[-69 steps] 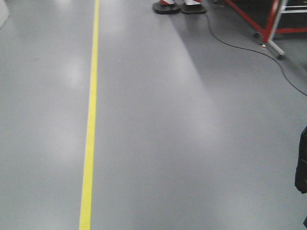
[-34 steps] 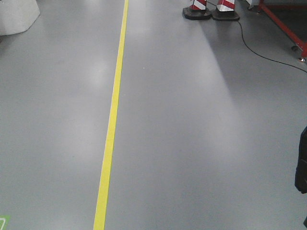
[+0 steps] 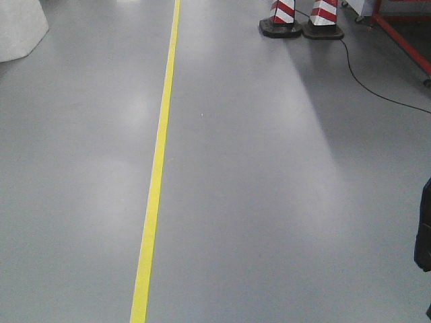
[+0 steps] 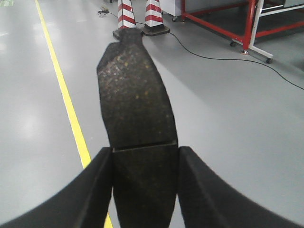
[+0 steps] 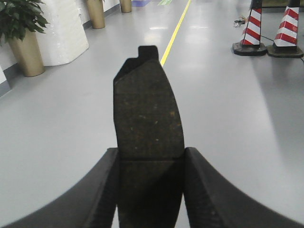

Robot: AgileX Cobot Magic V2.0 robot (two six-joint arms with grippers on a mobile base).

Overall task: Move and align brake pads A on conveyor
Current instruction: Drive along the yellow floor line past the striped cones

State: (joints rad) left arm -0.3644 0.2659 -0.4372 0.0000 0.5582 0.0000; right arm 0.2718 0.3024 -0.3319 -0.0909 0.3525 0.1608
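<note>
Left claw (image 4: 145, 151) was closed tight on left pad (image 4: 135, 95), with fingers (image 4: 92, 190) pressed to both long edges and no gap seen. The pad sat between the fingers and stuck out well ahead of the tips, narrow end farthest from the claw. Its groove lay right at the fingertip line.

Right claw (image 5: 151, 152) was clamped the same way on right pad (image 5: 148, 109), touching both sides. That pad also poked forward past the tips, its notched tab at the far end and its groove just at the tips.

Both pads were seen against the grey floor (image 4: 228, 118) beyond the claws. From the left claw, a yellow line (image 4: 61, 85) ran ahead-left. Two red-white cones (image 4: 137, 16) stood straight ahead past the pad tip. A red frame (image 4: 223, 28) and a cable (image 4: 213, 59) lay ahead-right. From the right claw, a plant (image 5: 19, 19) in a tan pot (image 5: 27, 54) and a white block (image 5: 64, 33) stood ahead-left.

The front view showed floor, line, cones and cable. It also showed a dark part (image 3: 424, 229) at the right edge, which could not be identified.
</note>
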